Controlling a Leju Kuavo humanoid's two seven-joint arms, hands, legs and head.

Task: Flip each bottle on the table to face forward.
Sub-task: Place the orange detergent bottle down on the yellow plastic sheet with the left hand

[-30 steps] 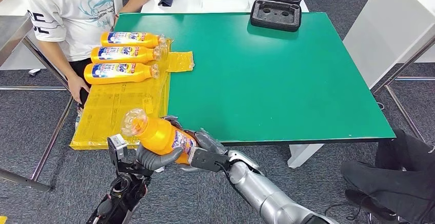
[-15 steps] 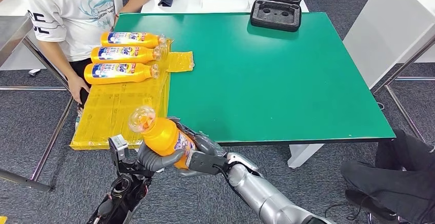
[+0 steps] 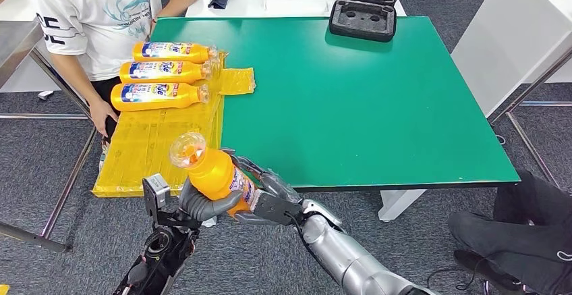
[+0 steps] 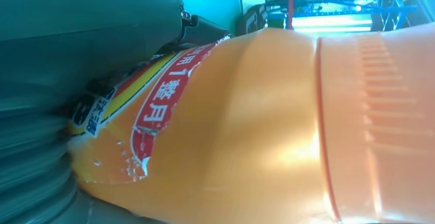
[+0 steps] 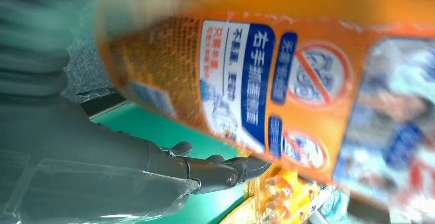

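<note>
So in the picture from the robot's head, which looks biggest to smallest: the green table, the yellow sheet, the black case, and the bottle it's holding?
1. Green table.
2. Yellow sheet.
3. Black case and held bottle: these look about alike. The bottle is much nearer the camera and partly covered by both robot hands, left and right, so I won't rank them.

A green-topped table (image 3: pixel 378 99) stood on grey carpet (image 3: pixel 40 160), its near left part covered by a yellow sheet (image 3: pixel 155 140) — metal legs (image 3: pixel 67 194) showed below that edge. Beyond it was a white table (image 3: pixel 303 1); the green one carried a black foam-lined case (image 3: pixel 364 8), and a white panel (image 3: pixel 512 38) rose at the right. A person in a white T-shirt (image 3: pixel 101 18) sat at the far left corner — lighting was even.
</note>
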